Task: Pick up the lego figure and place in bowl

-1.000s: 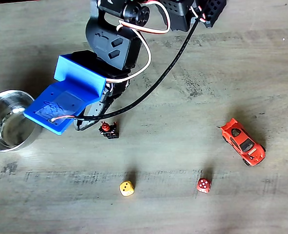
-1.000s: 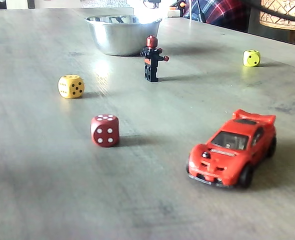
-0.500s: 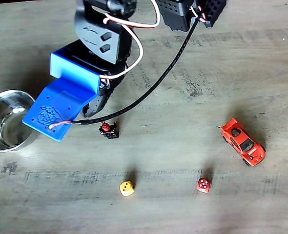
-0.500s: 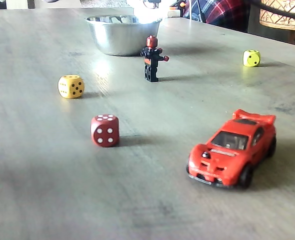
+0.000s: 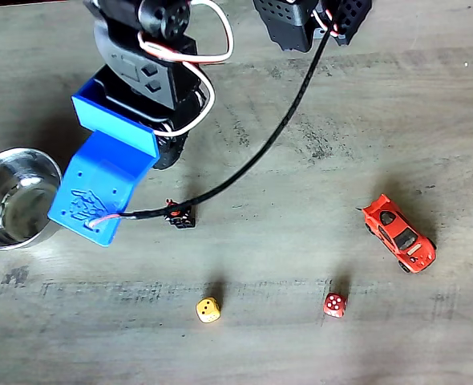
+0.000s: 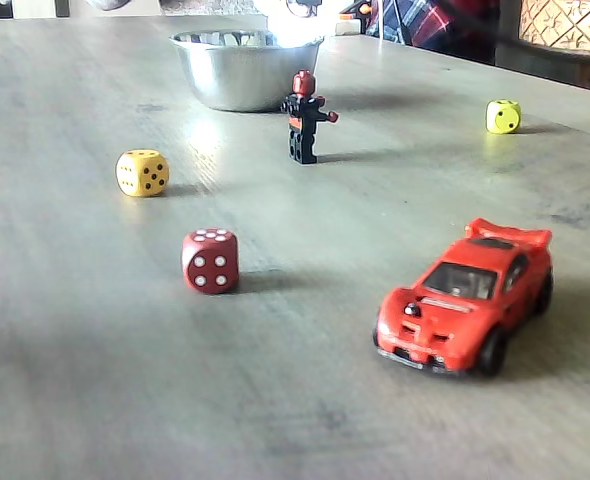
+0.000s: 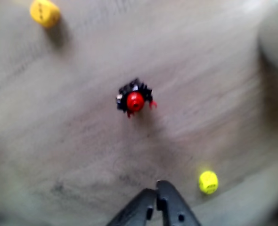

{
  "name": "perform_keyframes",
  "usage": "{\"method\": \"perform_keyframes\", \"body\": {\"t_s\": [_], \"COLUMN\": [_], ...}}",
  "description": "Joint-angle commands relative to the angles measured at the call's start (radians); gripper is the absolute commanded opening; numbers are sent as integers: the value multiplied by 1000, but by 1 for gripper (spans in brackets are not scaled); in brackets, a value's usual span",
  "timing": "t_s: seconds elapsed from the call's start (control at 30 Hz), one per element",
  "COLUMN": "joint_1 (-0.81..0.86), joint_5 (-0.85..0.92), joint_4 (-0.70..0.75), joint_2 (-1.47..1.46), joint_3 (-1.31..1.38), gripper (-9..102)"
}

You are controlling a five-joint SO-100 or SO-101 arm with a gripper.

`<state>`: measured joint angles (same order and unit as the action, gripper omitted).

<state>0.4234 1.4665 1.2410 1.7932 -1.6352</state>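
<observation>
The lego figure stands upright on the table, black with a red head, just in front of the steel bowl. From above, the lego figure is partly crossed by a black cable, and the bowl sits at the left edge. In the wrist view the lego figure is near the middle, seen from the top. My gripper enters from the bottom edge, shut and holding nothing, well short of the figure. From above, the blue wrist mount hides the fingers.
An orange-red toy car sits at the right. A red die and a yellow die lie toward the lower edge from above. A lime die lies close to my fingertips. The bowl's blurred rim shows top right.
The arm has shifted a little to the left in the fixed view from above, and the blue mount has swung round. The figure, dice and car have not moved.
</observation>
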Motion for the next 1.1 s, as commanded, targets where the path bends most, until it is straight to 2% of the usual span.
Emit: {"method": "perform_keyframes", "body": {"t_s": [0.0,0.33,0.8,1.07], "joint_1": [9,8,9,17], "joint_5": [-75,-422,-808,-873], "joint_4": [5,-3,-12,-98], "joint_2": [-9,-71,-112,-193], "joint_3": [71,133,215,224], "gripper": [0,0,0,0]}}
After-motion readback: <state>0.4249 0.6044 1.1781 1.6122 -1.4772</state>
